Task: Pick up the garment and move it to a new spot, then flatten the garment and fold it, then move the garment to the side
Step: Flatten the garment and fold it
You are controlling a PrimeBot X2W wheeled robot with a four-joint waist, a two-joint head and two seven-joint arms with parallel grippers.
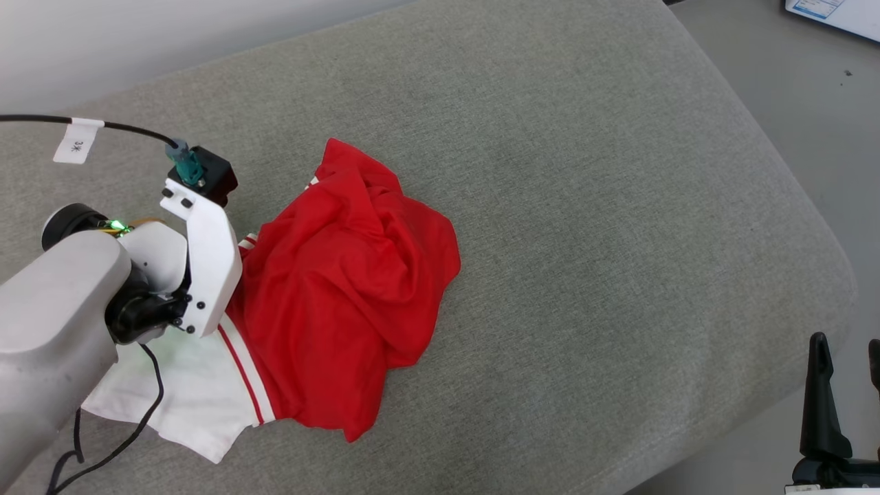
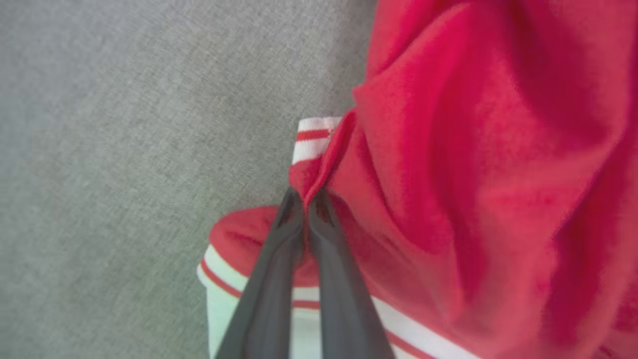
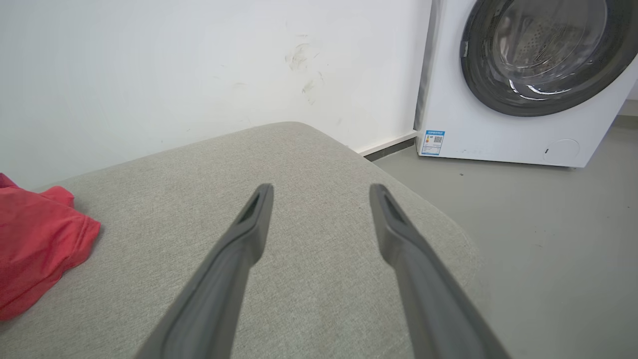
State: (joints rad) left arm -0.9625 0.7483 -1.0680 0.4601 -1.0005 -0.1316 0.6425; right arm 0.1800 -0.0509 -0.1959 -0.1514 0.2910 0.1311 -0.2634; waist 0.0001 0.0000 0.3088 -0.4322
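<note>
The garment (image 1: 344,289), a red jersey with white sleeves and red-white striped trim, lies crumpled on the left half of the grey cushion (image 1: 584,206). My left arm reaches down over its left edge; its fingertips are hidden under the wrist in the head view. In the left wrist view my left gripper (image 2: 305,197) is shut on a pinched fold of the red garment (image 2: 473,174) beside the striped trim. My right gripper (image 3: 321,192) stands open off the cushion's lower right edge, holding nothing, with the garment (image 3: 35,244) far to its left. One of its dark fingers (image 1: 821,385) shows at the lower right.
The cushion (image 3: 309,149) ends in rounded edges, with grey floor (image 1: 811,117) to the right. A white washing machine (image 3: 528,85) stands on the floor beyond the cushion's far corner, by a white wall (image 3: 174,65). A black cable (image 1: 124,127) with a tag runs to the left wrist.
</note>
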